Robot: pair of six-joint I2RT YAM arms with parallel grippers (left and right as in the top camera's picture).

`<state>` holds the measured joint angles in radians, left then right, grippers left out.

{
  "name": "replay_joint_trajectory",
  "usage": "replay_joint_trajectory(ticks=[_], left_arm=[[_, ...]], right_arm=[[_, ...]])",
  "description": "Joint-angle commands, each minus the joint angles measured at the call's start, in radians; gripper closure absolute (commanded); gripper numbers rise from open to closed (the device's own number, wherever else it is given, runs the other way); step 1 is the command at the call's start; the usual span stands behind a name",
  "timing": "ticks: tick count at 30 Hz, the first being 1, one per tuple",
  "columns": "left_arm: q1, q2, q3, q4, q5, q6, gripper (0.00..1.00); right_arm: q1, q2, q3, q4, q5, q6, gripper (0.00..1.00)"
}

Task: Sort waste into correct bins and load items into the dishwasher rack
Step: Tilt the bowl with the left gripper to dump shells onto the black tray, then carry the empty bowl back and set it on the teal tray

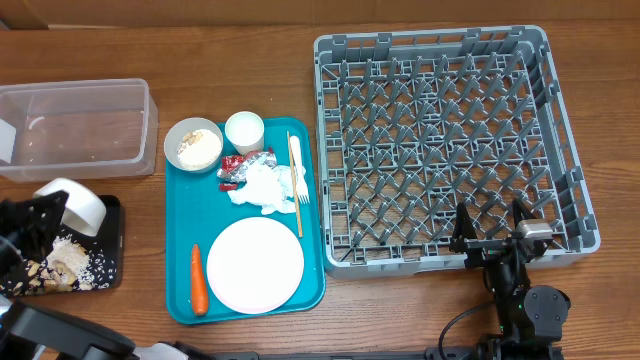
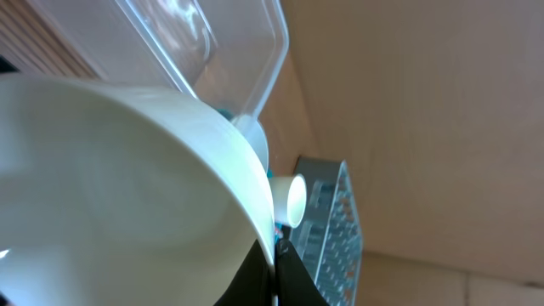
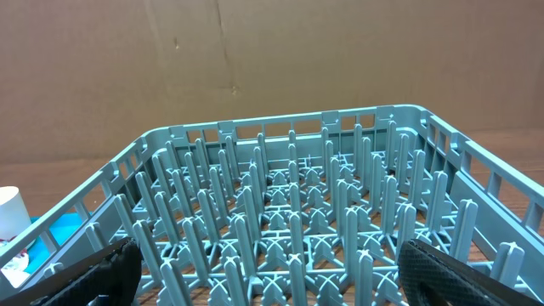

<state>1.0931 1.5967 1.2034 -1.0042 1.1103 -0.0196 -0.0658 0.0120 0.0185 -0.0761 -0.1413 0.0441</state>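
- Overhead: left gripper [image 1: 45,212] clamped the tilted bowl [image 1: 82,205] over the black tray [image 1: 112,262] at 8 o'clock, apparently dumping scraps [image 1: 62,266].
- Right gripper [image 1: 490,224] gaped, empty, at the rack [image 1: 440,48] edge, 4 o'clock.
- Next, likely: bowl to rack.

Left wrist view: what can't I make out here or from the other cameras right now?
Left wrist: the white bowl, close and blurred, hides the black tray.
Overhead: the left arm covers much of the black tray and some food scraps.
Right wrist: only the cup edge shows.
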Motion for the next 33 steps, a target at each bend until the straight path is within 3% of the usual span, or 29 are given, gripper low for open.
replay_joint_trajectory(ticks=[1,9,13,16,23,28,33], left_arm=[[-0.056,-0.073,0.102,-0.055,-0.069,0.021,0.96],[-0.282,-0.222,0.16,-0.17,-0.329,-0.039,0.96],[-0.514,-0.245,0.16,-0.192,-0.534,-0.059,0.96],[-0.71,-0.234,0.152,-0.202,-0.772,-0.138,0.96],[-1.084,-0.166,0.148,-0.151,-1.08,-0.329,0.96],[-1.161,-0.072,0.148,-0.14,-1.199,-0.406,0.96],[-1.161,0.038,0.148,-0.135,-1.214,-0.407,0.96]], right_arm=[[-0.008,-0.009,-0.01,0.003,0.009,-0.008,0.0],[-0.008,-0.009,-0.01,0.003,0.009,-0.008,0.0],[-0.008,-0.009,-0.01,0.003,0.009,-0.008,0.0],[-0.008,-0.009,-0.01,0.003,0.009,-0.008,0.0],[-0.008,-0.009,-0.01,0.003,0.009,-0.008,0.0],[-0.008,-0.009,-0.01,0.003,0.009,-0.008,0.0],[-0.008,-0.009,-0.01,0.003,0.009,-0.008,0.0]])
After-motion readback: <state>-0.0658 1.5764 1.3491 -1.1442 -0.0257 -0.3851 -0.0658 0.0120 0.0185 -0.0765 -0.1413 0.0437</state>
